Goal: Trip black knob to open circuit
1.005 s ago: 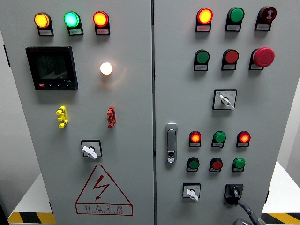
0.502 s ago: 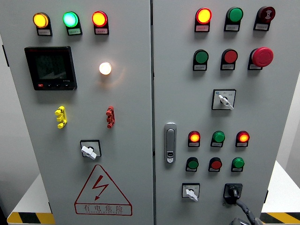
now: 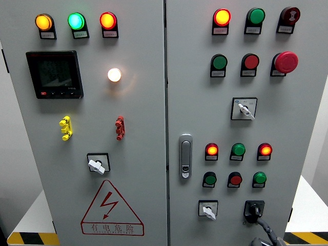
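Flat grey metal cabinet door (image 3: pixel 287 113): bare strip right of black rotary knob (image 3: pixel 254 209); white-handled selector switch (image 3: pixel 208 209) crowds its left.

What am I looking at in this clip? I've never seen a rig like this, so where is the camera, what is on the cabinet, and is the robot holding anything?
The one view comes from a camera on a humanoid robot's head, facing a grey electrical cabinet with two doors. The left door carries three lit lamps, a dark meter screen, a glowing bulb, yellow and red handles, a white selector and a red high-voltage warning triangle. The right door has a door latch, rows of red and green buttons and lamps, a red mushroom stop button and two white selectors. The black knob sits at the lower right. Just below it, part of the robot's right hand enters at the bottom edge; it holds nothing visible, and the left hand is out of view.
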`<act>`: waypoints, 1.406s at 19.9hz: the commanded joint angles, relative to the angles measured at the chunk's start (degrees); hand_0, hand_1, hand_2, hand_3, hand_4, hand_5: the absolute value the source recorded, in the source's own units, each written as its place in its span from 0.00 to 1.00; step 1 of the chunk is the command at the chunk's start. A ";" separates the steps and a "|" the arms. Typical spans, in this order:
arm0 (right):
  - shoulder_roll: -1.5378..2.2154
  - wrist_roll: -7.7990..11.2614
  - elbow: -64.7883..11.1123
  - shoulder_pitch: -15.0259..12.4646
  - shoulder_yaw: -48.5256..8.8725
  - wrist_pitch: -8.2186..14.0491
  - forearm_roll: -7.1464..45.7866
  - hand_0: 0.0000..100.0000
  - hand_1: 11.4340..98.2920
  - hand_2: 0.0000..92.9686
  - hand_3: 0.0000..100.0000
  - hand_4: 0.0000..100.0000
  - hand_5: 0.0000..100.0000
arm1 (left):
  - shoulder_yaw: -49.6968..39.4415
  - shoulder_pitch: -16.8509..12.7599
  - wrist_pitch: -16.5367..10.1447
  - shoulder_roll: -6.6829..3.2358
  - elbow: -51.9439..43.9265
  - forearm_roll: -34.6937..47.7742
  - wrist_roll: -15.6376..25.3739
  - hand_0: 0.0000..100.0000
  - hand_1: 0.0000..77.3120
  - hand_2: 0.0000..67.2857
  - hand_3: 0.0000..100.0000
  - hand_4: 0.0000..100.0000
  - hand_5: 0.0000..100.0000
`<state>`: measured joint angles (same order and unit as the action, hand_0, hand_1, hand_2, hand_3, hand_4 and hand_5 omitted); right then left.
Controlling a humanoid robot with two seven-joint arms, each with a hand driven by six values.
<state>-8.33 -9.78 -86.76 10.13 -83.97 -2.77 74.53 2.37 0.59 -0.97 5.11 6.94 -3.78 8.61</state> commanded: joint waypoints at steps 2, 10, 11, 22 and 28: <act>-0.02 -0.06 0.10 0.50 0.12 -0.04 0.00 1.00 0.90 0.00 0.84 0.93 1.00 | 0.00 0.02 0.00 0.08 0.00 0.00 0.00 0.00 0.04 0.19 0.21 0.07 0.01; -0.02 -0.15 0.10 0.50 0.65 -0.04 -0.97 1.00 0.90 0.00 0.85 0.93 1.00 | 0.00 0.02 0.00 0.08 0.00 0.00 0.00 0.00 0.04 0.19 0.21 0.07 0.01; -0.02 -0.15 0.18 0.50 0.74 -0.04 -1.23 1.00 0.90 0.00 0.85 0.93 1.00 | 0.00 -0.07 0.00 -0.01 0.00 0.00 0.00 0.00 0.04 0.19 0.21 0.07 0.01; -0.02 -1.03 -0.08 0.59 1.53 -0.04 -3.07 1.00 0.90 0.00 0.85 0.93 1.00 | 0.00 0.02 0.00 0.08 0.00 0.00 0.00 0.00 0.04 0.19 0.21 0.07 0.01; -0.02 -1.20 -0.08 0.76 1.62 -0.13 -3.07 1.00 0.90 0.00 0.86 0.93 1.00 | 0.00 0.02 0.00 0.08 0.00 0.00 0.00 0.00 0.04 0.19 0.21 0.07 0.01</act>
<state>-8.35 -10.98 -86.81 10.79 -82.40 -2.88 71.45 2.37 0.59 -0.97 5.15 6.94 -3.78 8.61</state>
